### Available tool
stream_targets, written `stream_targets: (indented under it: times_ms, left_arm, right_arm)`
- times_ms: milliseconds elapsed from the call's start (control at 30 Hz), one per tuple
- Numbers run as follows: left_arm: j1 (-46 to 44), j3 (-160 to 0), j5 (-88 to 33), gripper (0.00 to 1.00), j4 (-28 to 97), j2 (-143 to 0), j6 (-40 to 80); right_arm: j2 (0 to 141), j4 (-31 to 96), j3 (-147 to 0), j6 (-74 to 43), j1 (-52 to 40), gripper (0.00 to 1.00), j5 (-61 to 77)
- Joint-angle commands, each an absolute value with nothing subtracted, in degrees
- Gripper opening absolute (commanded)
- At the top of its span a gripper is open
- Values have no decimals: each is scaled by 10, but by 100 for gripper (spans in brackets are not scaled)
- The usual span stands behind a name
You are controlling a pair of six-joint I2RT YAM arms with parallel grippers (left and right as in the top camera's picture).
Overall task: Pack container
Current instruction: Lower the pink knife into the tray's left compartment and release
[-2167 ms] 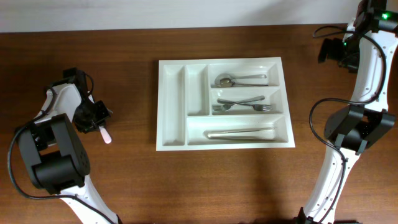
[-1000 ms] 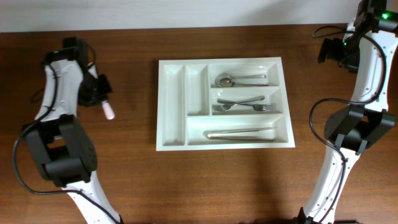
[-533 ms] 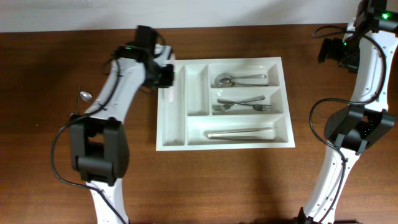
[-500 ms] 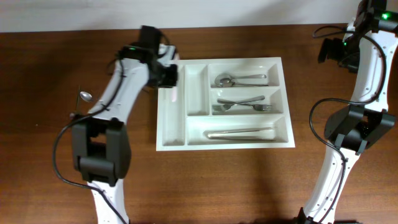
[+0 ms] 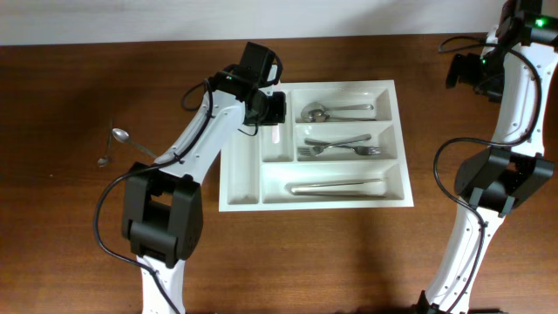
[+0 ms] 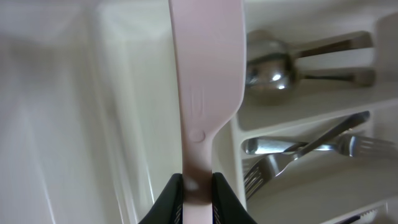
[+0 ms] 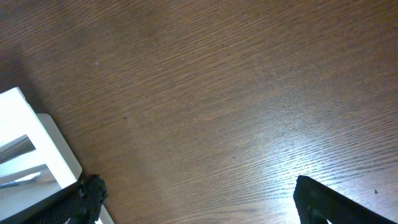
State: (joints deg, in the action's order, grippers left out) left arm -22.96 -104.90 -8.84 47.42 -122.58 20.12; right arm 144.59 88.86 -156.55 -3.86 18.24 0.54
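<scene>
The white five-compartment container (image 5: 241,153) lies mid-table. Its three long compartments hold spoons (image 5: 336,112), forks (image 5: 340,148) and knives (image 5: 338,187). My left gripper (image 5: 268,112) is shut on a pale pink plastic utensil (image 5: 274,135) and holds it over the second narrow upright compartment. In the left wrist view the pink utensil (image 6: 205,87) runs up from the gripper (image 6: 198,190), beside the spoons (image 6: 280,70) and forks (image 6: 311,149). My right gripper (image 5: 473,70) is open and empty at the back right; it also shows in the right wrist view (image 7: 202,198) over bare wood.
A small metal spoon (image 5: 116,139) lies on the table far left. The container's corner (image 7: 37,149) shows at the left of the right wrist view. The right arm's base (image 5: 501,179) stands at the front edge, right of centre.
My left gripper has carried the pink utensil from the table's left side rightward, past the first narrow compartment to over the second. The right arm has not moved.
</scene>
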Motion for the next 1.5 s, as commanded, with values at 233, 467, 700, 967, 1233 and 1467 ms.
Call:
stream_targets:
  times_ms: [233, 467, 700, 967, 1233, 1467]
  left_arm:
    - [-261, -1058, -51, 2, 517, -1213, 276]
    - [-283, -1058, -51, 2, 520, -1213, 276]
    - [-283, -1058, -28, 2, 526, -1213, 276]
    - [-283, -1058, -24, 47, 524, -1213, 278]
    - [-252, -1084, 16, 52, 496, -1213, 236]
    - [-117, -1184, 89, 53, 604, -1210, 257]
  right_arm:
    - [1435, 889, -1574, -34, 180, 99, 9]
    - [1435, 889, -1574, -34, 180, 99, 9]
    - [1435, 889, -1574, -34, 180, 99, 9]
    - [1435, 889, -1574, -34, 180, 99, 9]
    - [1435, 889, -1574, -34, 180, 99, 9]
    - [1435, 889, -1574, -34, 180, 99, 9]
